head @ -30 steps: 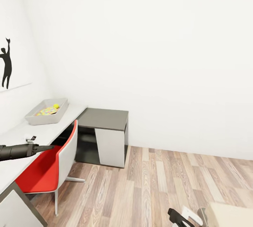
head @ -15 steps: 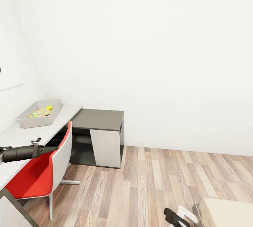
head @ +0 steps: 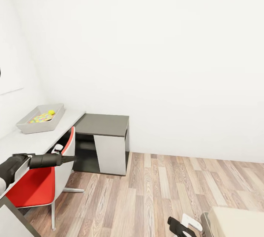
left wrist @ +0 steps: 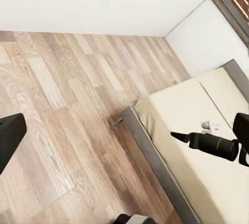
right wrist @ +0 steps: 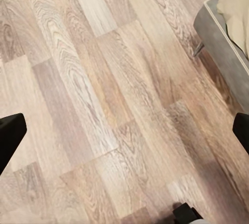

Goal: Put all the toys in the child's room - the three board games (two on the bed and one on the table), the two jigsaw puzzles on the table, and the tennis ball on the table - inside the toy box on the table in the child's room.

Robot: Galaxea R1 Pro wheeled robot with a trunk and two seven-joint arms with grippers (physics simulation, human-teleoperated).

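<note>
Left gripper [head: 69, 159] swung inward since a moment ago, now over the red chair [head: 35, 187]; fingers' state impossible to tell. Right gripper [head: 175, 226] low at the bed [head: 238, 222] corner, fingers spread apart in the wrist view. Toy box [head: 25, 127] on the table [head: 33, 141], holding jigsaw puzzles [head: 39, 118] and tennis ball [head: 51, 112]. Wood floor [head: 154, 193] between desk and bed.

Bright, even, shadowless rendering; near blown-out white wall [head: 165, 46]; soft shade under table [head: 44, 138]; sharp throughout, without blur.
</note>
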